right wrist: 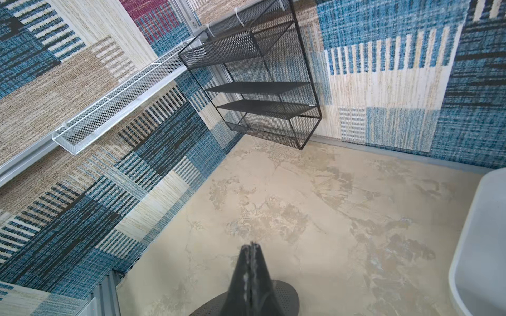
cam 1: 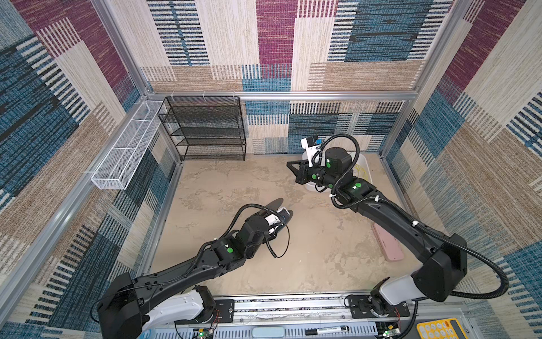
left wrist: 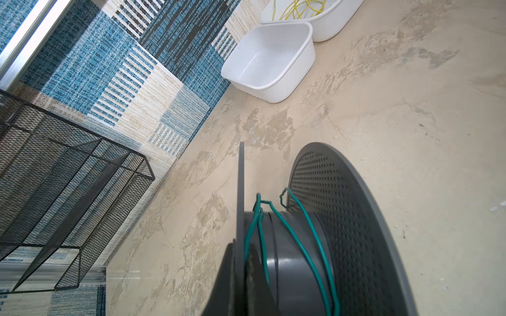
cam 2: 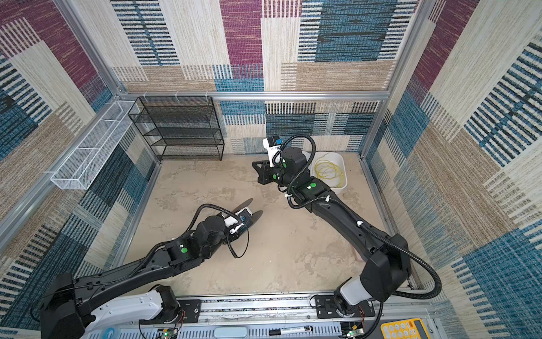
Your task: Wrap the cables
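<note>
Nearest the lens, in the left wrist view, the left claw (left wrist: 240, 255) is clamped on the thin edge of one flange of a gray spool (left wrist: 356, 219). The spool's hub carries only a few slack, widely spaced turns of the teal-green cable (left wrist: 297, 246), and two kinked bits stand up off the hub near the flanges. In both top views the spool is near the middle of the table (cam 1: 308, 264); whether it rests on the surface I cannot tell, and the teal wire is too fine to make out there. The right claw (right wrist: 251, 253) has its fingers pressed together on nothing and hangs near the empty white tub (left wrist: 268, 60) at the far right of the table. The yellow cable (cam 2: 328, 173) lies as a loose coil in a second tub (cam 2: 342, 164) just beside the first. My reading is that the winding is barely begun. The slack turns could spring off the hub or slide toward one flange if the spool tips, since no end looks tucked. A pinch on a flange edge alone may let the spool pivot. The black hose (cam 1: 270, 248) looping beside the left wrist might snag the wire, and pulling on the yellow coil could drag its light tub along.
</note>
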You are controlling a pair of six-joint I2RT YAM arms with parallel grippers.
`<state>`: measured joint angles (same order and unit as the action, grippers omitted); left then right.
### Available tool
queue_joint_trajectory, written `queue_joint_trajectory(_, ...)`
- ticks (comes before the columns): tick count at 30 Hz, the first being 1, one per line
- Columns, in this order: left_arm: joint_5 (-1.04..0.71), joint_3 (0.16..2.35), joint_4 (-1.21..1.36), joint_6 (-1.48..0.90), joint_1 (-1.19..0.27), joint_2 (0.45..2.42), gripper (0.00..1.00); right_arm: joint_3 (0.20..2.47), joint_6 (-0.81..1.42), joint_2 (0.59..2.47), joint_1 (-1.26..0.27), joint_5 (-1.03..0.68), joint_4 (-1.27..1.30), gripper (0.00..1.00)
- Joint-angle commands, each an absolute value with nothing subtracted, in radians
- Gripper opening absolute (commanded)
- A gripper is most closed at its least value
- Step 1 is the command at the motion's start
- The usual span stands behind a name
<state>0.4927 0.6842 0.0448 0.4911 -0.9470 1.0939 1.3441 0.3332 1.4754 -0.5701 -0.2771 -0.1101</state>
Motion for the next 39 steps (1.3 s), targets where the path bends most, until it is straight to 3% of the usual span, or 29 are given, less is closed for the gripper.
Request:
queue_joint_trajectory(1,0.52,0.696,0.161,0.551,-0.948,1.104,0.0,1.317,0.363,1.452,-0.556,-0.271,-0.063,0.0)
queue_joint_trajectory(4,0.523,0.715,0.177,0.6,-0.948,1.115,0.0,1.285,0.375,1.424,-0.534,-0.274,-0.072,0.0)
queue_joint_trajectory(8,0.529,0.739,0.205,0.702,-0.946,1.12,0.0,1.23,0.4,1.381,-0.486,-0.294,-0.095,0.07)
queue_joint_trajectory(14,0.563,0.731,0.34,0.934,-0.944,1.202,0.0,1.104,0.432,1.278,-0.437,-0.273,-0.092,0.5)
queue_joint_trajectory(19,0.588,0.663,0.716,1.157,-0.944,1.331,0.0,0.987,0.454,1.188,-0.41,-0.211,-0.073,0.68)
queue_joint_trajectory(24,0.597,0.651,1.14,1.352,-0.946,1.563,0.0,0.887,0.466,1.113,-0.395,-0.16,-0.053,0.76)
queue_joint_trajectory(28,0.606,0.691,1.308,1.434,-0.968,1.736,0.0,0.842,0.466,1.067,-0.384,-0.13,-0.056,0.8)
queue_joint_trajectory(37,0.702,0.674,1.41,1.419,-1.033,1.936,0.0,0.798,0.475,1.008,-0.347,-0.14,-0.075,0.82)
queue_joint_trajectory(39,0.718,0.661,1.399,1.401,-1.051,1.951,0.07,0.795,0.476,1.006,-0.345,-0.151,-0.071,0.83)
